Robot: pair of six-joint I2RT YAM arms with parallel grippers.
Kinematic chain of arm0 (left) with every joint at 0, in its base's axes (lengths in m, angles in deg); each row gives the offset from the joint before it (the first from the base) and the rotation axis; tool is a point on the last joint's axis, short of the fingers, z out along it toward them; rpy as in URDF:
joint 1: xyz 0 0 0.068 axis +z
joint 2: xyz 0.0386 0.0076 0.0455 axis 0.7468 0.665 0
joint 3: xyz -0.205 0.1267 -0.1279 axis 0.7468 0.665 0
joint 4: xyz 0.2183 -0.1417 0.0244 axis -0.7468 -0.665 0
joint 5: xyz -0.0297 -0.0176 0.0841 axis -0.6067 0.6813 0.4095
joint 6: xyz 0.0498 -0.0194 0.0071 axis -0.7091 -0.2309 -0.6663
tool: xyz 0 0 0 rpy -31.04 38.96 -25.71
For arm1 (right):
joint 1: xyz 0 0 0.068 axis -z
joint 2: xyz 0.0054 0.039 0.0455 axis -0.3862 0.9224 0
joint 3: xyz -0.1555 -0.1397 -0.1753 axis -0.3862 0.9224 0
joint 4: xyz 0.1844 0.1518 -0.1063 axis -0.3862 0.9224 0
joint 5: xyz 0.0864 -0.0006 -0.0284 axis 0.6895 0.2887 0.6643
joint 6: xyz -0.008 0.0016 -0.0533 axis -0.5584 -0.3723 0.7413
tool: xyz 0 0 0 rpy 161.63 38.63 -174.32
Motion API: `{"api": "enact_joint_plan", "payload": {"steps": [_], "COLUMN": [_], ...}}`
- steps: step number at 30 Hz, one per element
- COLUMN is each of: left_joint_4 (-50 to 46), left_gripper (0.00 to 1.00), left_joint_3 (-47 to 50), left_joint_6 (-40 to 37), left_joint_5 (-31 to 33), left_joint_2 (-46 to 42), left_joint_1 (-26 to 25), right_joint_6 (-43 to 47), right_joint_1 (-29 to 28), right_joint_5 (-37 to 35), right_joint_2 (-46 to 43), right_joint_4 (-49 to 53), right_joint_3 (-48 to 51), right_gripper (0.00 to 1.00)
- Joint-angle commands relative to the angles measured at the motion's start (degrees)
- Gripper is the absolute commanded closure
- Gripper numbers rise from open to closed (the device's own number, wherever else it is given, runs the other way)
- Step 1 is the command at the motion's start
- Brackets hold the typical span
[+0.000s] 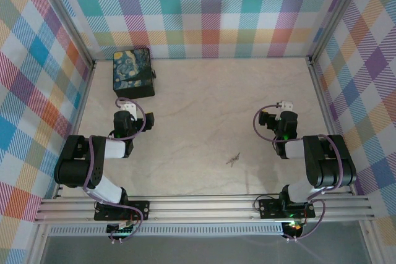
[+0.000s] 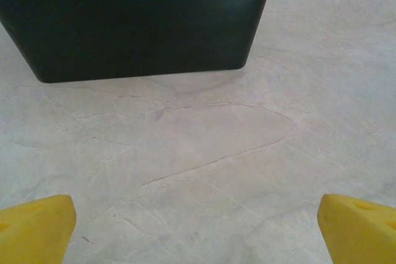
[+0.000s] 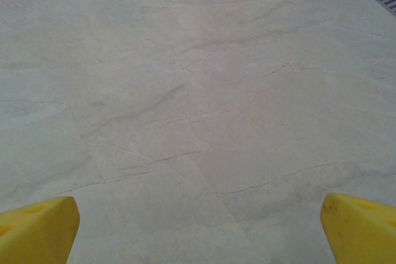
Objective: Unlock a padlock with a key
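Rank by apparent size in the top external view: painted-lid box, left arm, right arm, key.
1. left arm and right arm: they look alike, so no ranking between them; both also rise nearer the camera.
2. painted-lid box
3. key, by far the smallest.

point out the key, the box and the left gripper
key [image 1: 233, 160]: top view, its middle
box [image 1: 131, 69]: top view, painted lid
left gripper [image 2: 197, 224]: left wrist view, midway between its fingertips
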Motion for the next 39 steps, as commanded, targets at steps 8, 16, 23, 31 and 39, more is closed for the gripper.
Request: {"api": "enact_joint_plan", "payload": {"steps": [8, 16, 23, 31, 39], "left_joint_4": [-0.1, 0.5, -14.9, -46.0, -75.5], "left_gripper": [0.0, 0.0, 0.0, 0.0, 0.0], "left_joint_3": [-1.3, -1.1, -6.9, -27.1, -56.1], "left_joint_6": [-0.4, -0.3, 0.8, 16.4, 39.7], "left_joint_5": [-0.4, -0.3, 1.0, 11.7, 9.2], "left_joint_2": [0.0, 0.1, -5.6, -10.2, 8.5], "left_joint_1": [0.3, 0.3, 0.4, 0.5, 6.1], "right_joint_6": [0.0, 0.0, 0.8, 1.9, -2.5], "right_joint_1": [0.3, 0.2, 0.4, 0.4, 0.3], "right_joint_5": [-0.1, -0.1, 2.8, 8.1, 17.4], "right_joint_2": [-0.6, -0.5, -1.2, -8.2, -7.7], "right_joint_4": [-1.8, -1.7, 1.0, 29.1, 43.9], "right_joint_3": [-1.2, -1.2, -2.4, -16.4, -28.2], "right_gripper": [0.0, 0.0, 0.0, 0.02, 0.06]}}
